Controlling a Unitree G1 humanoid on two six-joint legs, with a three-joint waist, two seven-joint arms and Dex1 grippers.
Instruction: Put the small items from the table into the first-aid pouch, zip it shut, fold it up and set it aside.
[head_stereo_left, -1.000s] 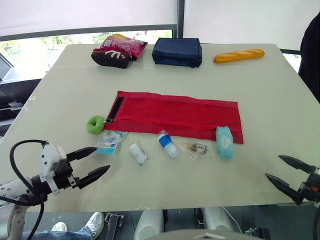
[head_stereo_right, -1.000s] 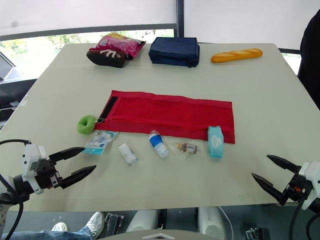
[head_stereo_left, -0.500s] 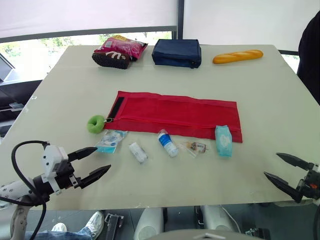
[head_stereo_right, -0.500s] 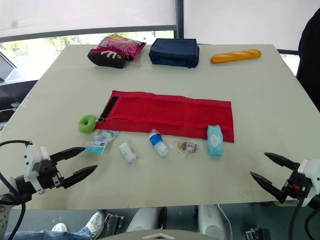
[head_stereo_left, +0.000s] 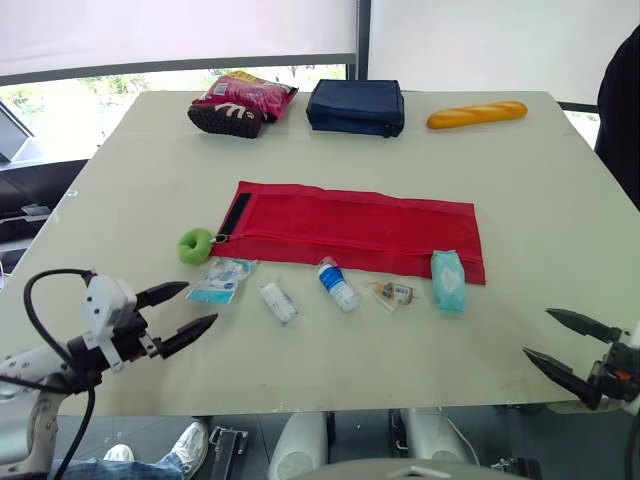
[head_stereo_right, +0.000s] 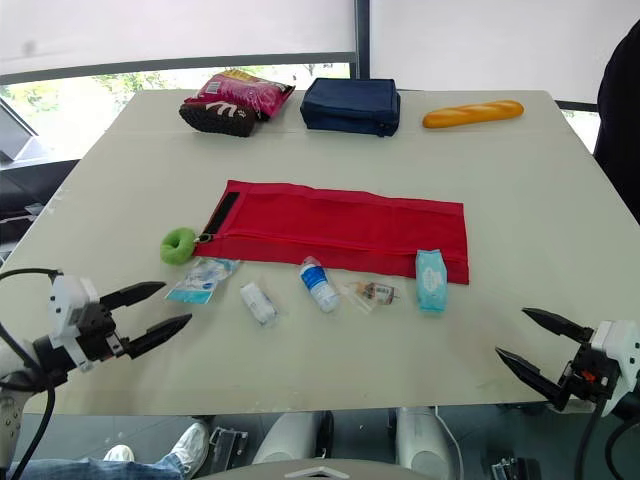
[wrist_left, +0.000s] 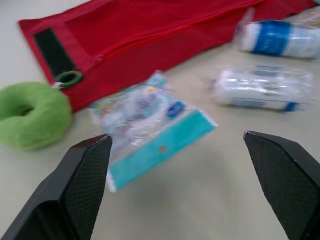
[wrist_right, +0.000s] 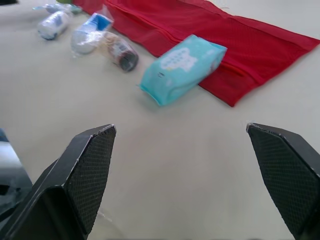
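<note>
The red mesh first-aid pouch (head_stereo_left: 355, 228) lies flat and unfolded mid-table. Along its near edge lie a blue-and-white packet (head_stereo_left: 220, 281), gauze roll (head_stereo_left: 278, 302), small bottle (head_stereo_left: 337, 286) and tissue pack (head_stereo_left: 448, 282). Your left gripper (head_stereo_left: 200, 304), spread and empty, sits near the packet. Your right gripper (head_stereo_left: 537, 334), also spread, sits apart from the tissue pack.

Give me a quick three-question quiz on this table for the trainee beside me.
1. True or false: the red pouch lies unfolded on the table.
2. Which lies nearest the right gripper? A wipes pack; B green ring; C bandage roll.
3. Fill in: the left gripper, pointing toward the flat packet, is ___.
Key: 1 true; 2 A; 3 open.
</note>
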